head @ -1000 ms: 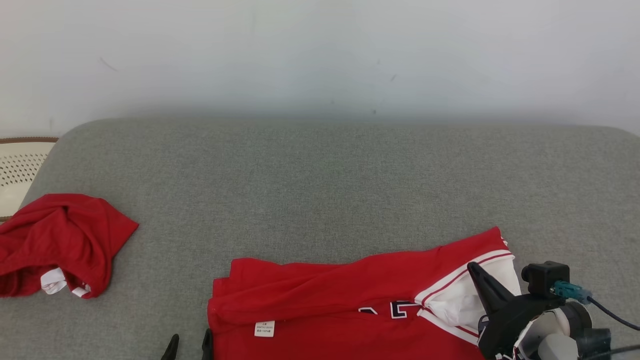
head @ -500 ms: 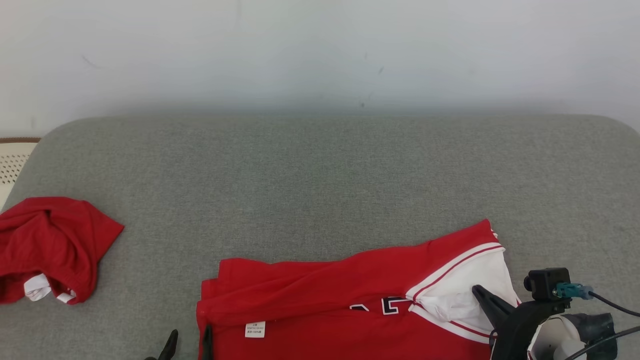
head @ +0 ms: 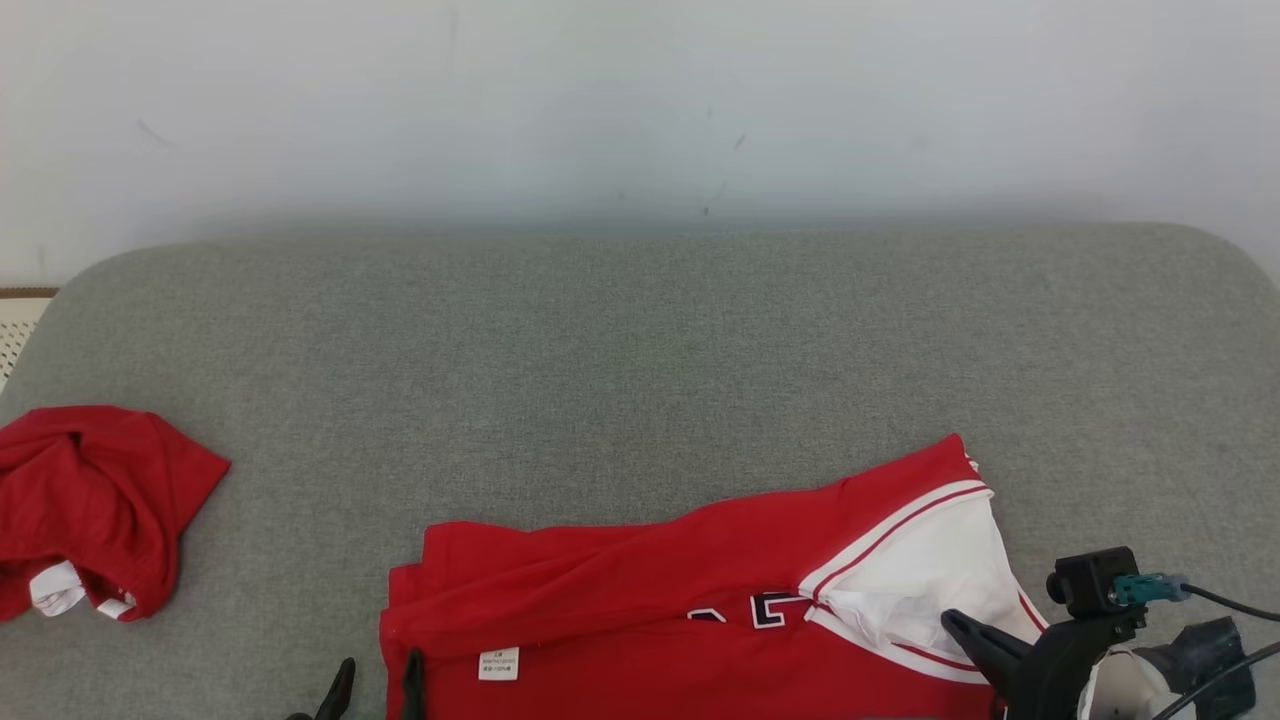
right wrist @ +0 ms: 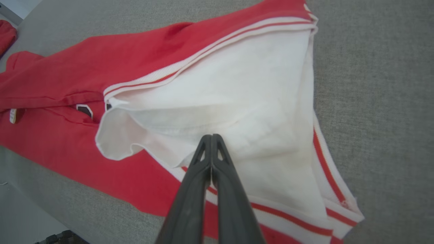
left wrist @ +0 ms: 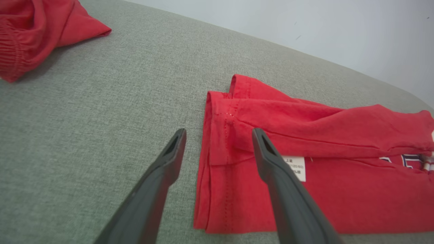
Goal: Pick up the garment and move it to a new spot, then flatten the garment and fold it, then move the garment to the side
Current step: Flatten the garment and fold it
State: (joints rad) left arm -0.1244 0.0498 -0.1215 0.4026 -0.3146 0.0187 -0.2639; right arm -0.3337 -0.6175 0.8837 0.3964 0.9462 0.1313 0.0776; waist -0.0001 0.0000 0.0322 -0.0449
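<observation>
The garment point(head: 650, 590), a red shirt with white striped sleeves and a small white label, lies folded along the near edge of the grey cushion point(head: 640, 350). My left gripper point(head: 378, 675) is open at the shirt's left end. In the left wrist view, the left gripper point(left wrist: 218, 135) straddles the hem of the garment point(left wrist: 322, 128), with one finger over the cushion and one over the red cloth. My right gripper point(head: 955, 622) is shut. In the right wrist view, the right gripper point(right wrist: 212, 136) hovers over the white sleeve point(right wrist: 237, 84), and I see no cloth pinched between its fingers.
A second red garment point(head: 90, 500) lies crumpled at the cushion's left end and is also visible in the left wrist view point(left wrist: 34, 30). A pale wall point(head: 640, 100) rises behind the cushion. A perforated white object point(head: 15, 330) sits past the left edge.
The head camera has shifted, sliding the whole picture left. My right gripper has moved over the white sleeve toward the near edge, jaws together. The left gripper holds its place.
</observation>
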